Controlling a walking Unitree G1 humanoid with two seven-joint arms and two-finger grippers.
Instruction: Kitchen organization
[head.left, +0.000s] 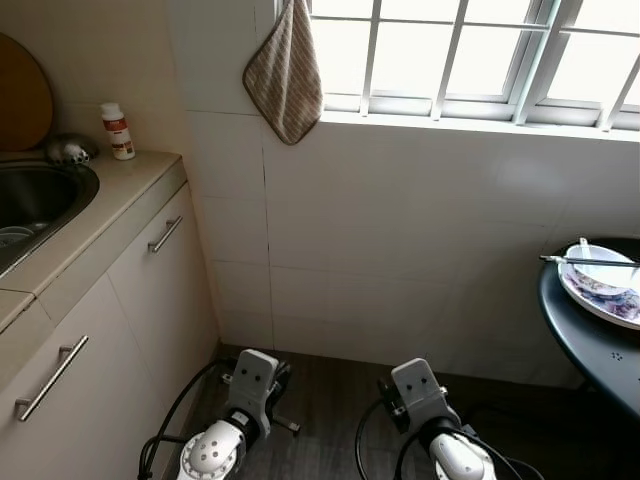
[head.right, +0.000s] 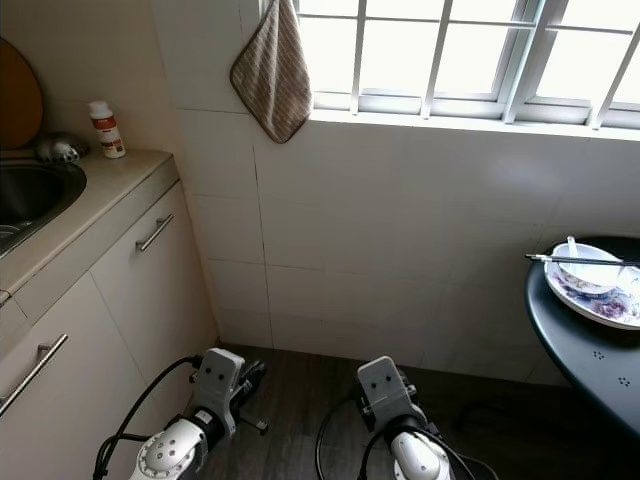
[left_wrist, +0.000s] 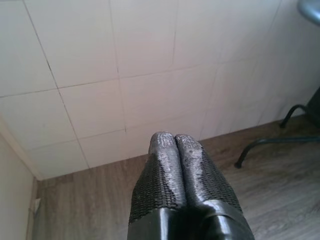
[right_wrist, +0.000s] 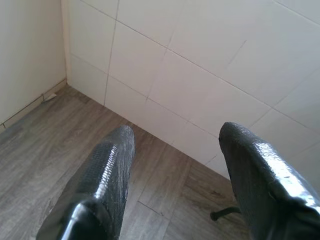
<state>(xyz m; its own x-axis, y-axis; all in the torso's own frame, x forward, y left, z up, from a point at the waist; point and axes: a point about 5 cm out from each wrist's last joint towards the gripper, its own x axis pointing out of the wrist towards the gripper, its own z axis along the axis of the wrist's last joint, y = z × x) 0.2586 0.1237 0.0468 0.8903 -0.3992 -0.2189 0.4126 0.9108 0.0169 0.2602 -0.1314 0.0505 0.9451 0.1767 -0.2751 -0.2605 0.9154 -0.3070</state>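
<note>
A patterned plate (head.left: 610, 297) with a white bowl (head.left: 600, 268) and dark chopsticks (head.left: 590, 262) across it sits on the dark round table (head.left: 590, 345) at the right. A steel sink (head.left: 40, 195) is set in the beige counter (head.left: 110, 205) at the left, with a white bottle (head.left: 118, 131) behind it. Both arms hang low over the wooden floor. My left gripper (left_wrist: 174, 141) is shut with nothing between its fingers. My right gripper (right_wrist: 175, 137) is open and empty, facing the tiled wall.
Beige cabinet doors with bar handles (head.left: 166, 234) run under the counter. A brown checked cloth (head.left: 287, 72) hangs by the barred window (head.left: 470, 50). A round wooden board (head.left: 22, 95) leans behind the sink. Dark table legs (left_wrist: 272, 142) stand on the floor.
</note>
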